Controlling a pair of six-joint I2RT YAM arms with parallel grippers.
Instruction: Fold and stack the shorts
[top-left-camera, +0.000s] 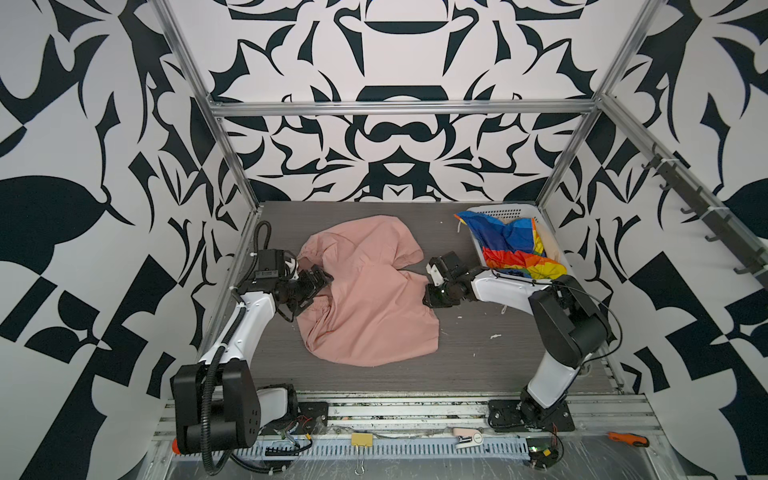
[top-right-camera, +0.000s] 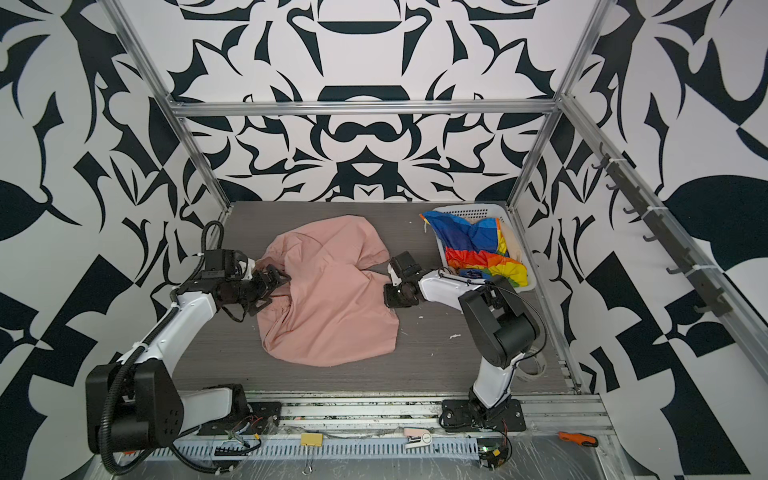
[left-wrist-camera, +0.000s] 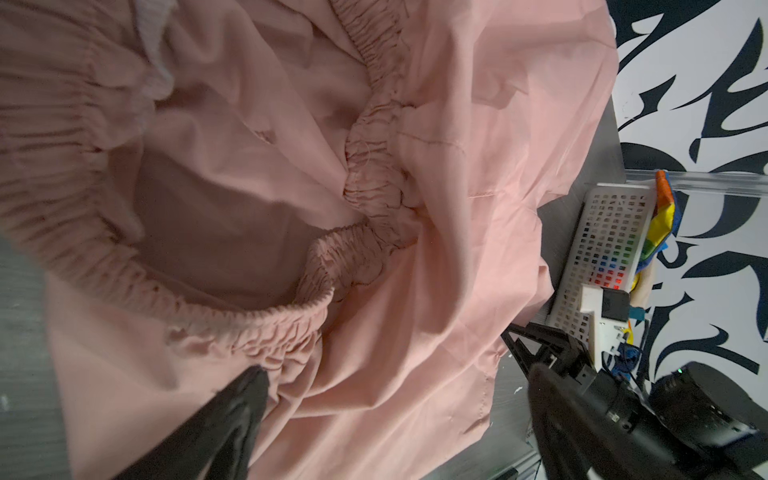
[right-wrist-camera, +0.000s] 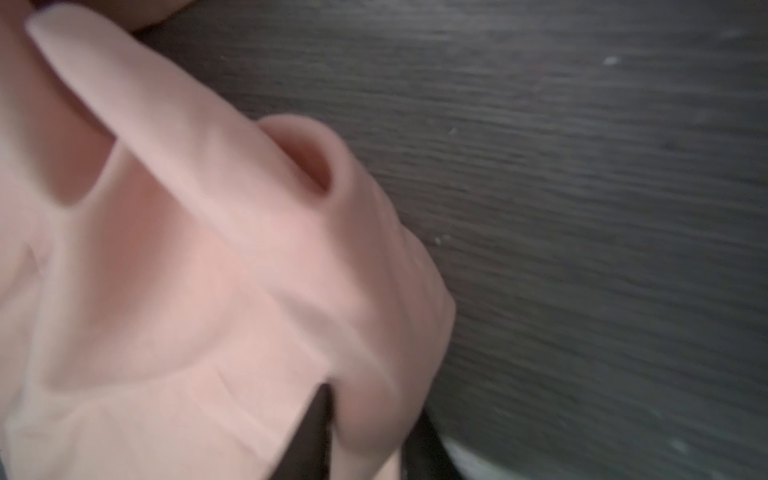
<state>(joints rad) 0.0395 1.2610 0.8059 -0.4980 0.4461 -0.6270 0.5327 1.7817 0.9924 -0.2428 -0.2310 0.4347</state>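
The salmon-pink shorts (top-left-camera: 374, 299) lie crumpled and unfolded in the middle of the surface (top-left-camera: 478, 365), with the waist to the left and the legs to the right. The left tool (top-left-camera: 312, 293) hovers over the gathered waistband (left-wrist-camera: 257, 322) with its fingers spread wide, holding nothing; it looks placed to take the elastic edge. The right tool (top-left-camera: 430, 296) is clamped on the right edge of the same shorts, with cloth pinched between its fingers (right-wrist-camera: 311, 424), probably so the pair can be drawn flat from both ends. The rainbow-striped shorts (top-left-camera: 509, 245) sit heaped in the white basket (top-left-camera: 505, 212) at the far right corner, beside a pale beige cloth (top-left-camera: 549, 245) that may be the third pair. The right arm lies between the basket and the pink shorts, and a few white scraps (top-left-camera: 495, 336) dot the surface at near right; nothing seems to block the spreading
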